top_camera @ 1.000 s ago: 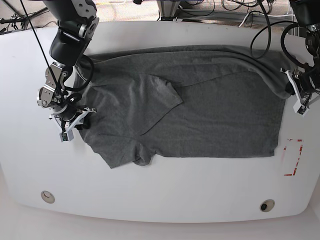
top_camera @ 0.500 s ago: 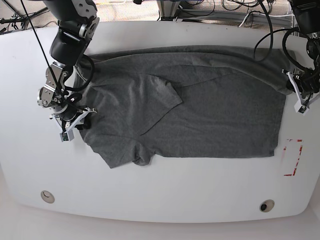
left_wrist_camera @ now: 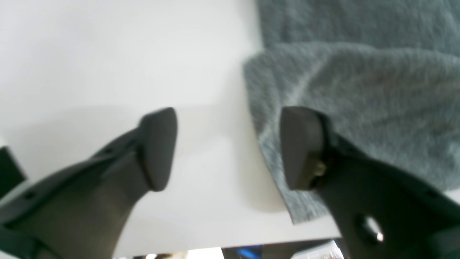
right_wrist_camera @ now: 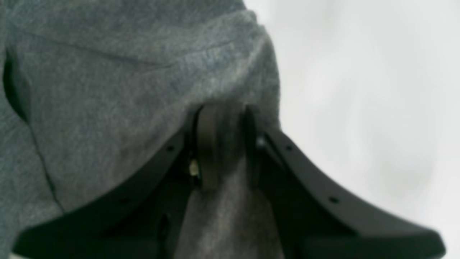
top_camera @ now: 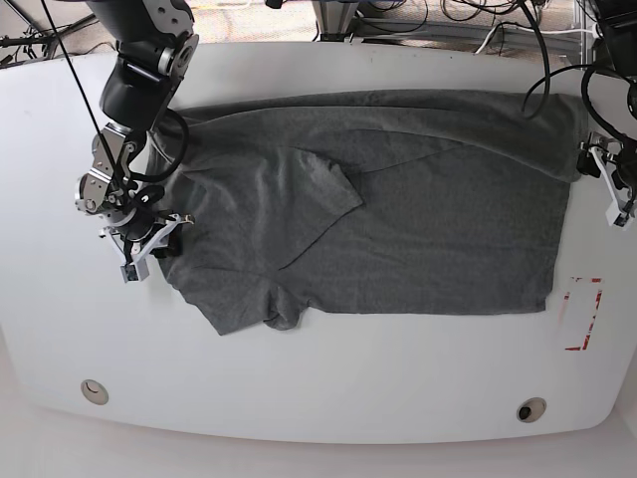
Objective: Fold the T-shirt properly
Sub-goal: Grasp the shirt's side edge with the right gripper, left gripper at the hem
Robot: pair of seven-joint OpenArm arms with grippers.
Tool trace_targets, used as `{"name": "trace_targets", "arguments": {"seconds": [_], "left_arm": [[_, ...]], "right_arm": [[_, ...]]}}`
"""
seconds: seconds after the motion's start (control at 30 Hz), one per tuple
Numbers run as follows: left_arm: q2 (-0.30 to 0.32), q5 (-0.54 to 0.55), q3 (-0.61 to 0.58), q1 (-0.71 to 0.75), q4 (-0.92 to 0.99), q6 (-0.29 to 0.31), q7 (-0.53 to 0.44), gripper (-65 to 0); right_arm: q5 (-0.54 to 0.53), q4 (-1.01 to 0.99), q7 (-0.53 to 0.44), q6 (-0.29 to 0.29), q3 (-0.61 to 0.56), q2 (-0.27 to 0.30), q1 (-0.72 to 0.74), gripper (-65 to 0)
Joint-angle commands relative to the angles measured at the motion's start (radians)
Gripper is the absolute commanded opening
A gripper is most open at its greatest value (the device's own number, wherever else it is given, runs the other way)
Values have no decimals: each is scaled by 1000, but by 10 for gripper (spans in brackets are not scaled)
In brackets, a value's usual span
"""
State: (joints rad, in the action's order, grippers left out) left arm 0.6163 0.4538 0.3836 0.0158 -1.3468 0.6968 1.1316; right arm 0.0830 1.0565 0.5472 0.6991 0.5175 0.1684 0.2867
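The left gripper (left_wrist_camera: 228,147) has just let go of the T-shirt (top_camera: 398,209); its jaws stand wide. The right gripper (right_wrist_camera: 224,144) still pinches cloth, probably a sleeve edge.

A: We see the base view bright and evenly lit; the white tabletop (top_camera: 328,388) is almost overexposed, and shadows there are very weak.

B: We agree. Both wrist views are soft. In the left one the claw (left_wrist_camera: 228,147) throws a pale shadow on the tabletop, and the T-shirt (left_wrist_camera: 359,90) weave is blurred. In the right one the background is washed out.
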Motion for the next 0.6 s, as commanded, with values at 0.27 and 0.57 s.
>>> {"name": "trace_targets", "arguments": {"seconds": [0.27, 0.57], "left_arm": [[26, 122, 12, -86, -93, 1, 72, -199], [21, 184, 10, -80, -159, 1, 75, -204]], "right_arm": [[-104, 201, 224, -1, -6, -8, -8, -361], [-286, 448, 373, -1, -87, -11, -86, -111]]}}
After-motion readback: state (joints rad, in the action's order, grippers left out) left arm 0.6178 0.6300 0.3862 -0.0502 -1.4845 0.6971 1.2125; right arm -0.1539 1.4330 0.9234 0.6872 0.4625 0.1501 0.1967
